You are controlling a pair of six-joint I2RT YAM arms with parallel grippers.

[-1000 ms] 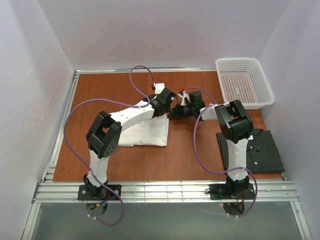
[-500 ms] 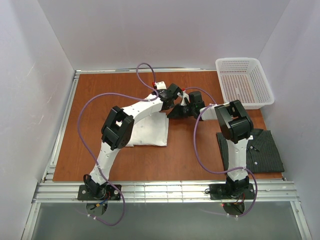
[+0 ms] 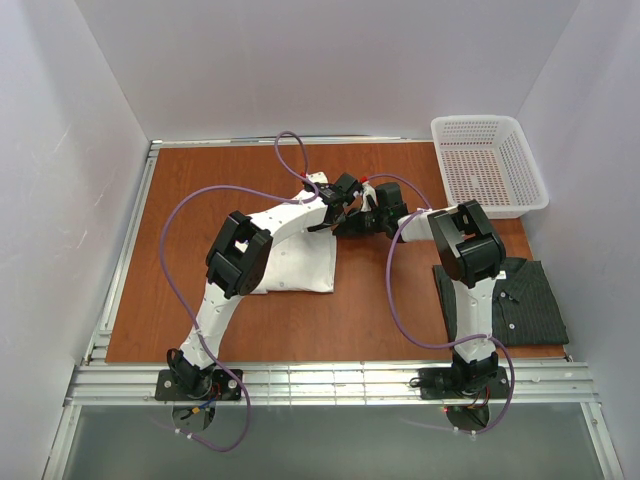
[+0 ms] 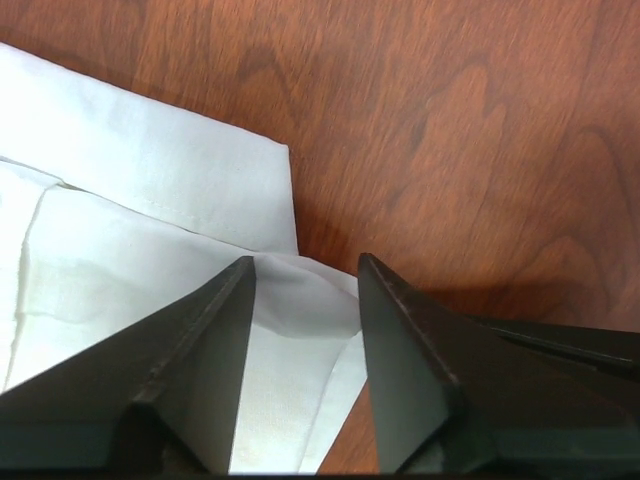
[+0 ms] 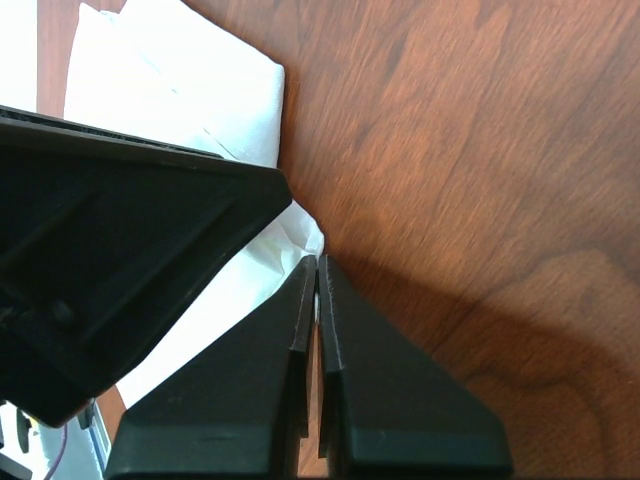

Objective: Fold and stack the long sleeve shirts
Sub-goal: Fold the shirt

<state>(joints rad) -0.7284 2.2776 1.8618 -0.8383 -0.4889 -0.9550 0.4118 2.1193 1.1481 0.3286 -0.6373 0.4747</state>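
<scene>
White shirt (image 3: pixel 297 265): folded to rough rectangle, left of centre on table (image 3: pixel 190 190), part hidden under left arm (image 3: pixel 238 262). Close up, plain cloth w/ stacked layers, one crease line, folded band ending in a square corner at far right. Dark shirt (image 3: pixel 528 305): folded flat, collar + button strip up, near right of table, partly behind right arm (image 3: pixel 468 250).

Left gripper (image 4: pixel 305 265): jaws apart, tips straddling a raised bit of white cloth at that far-right corner; not pinched as far as seen. Right gripper (image 5: pixel 317 265): clamped fully together, tips right at edge of same corner; can't tell if any cloth caught between.

Vs 1 s ago: left arm stretched out further, elbow up and right, wrist shifted right to meet right gripper. Right arm, both shirts, basket (image 3: pixel 490 165) same spots.

Edges/room: both grippers crowded at one corner, nearly touching. Bare wood right of white shirt, between the two shirts, and along far side. Basket in far right corner, well apart from the white shirt. Dark shirt close to near and right table edges.
</scene>
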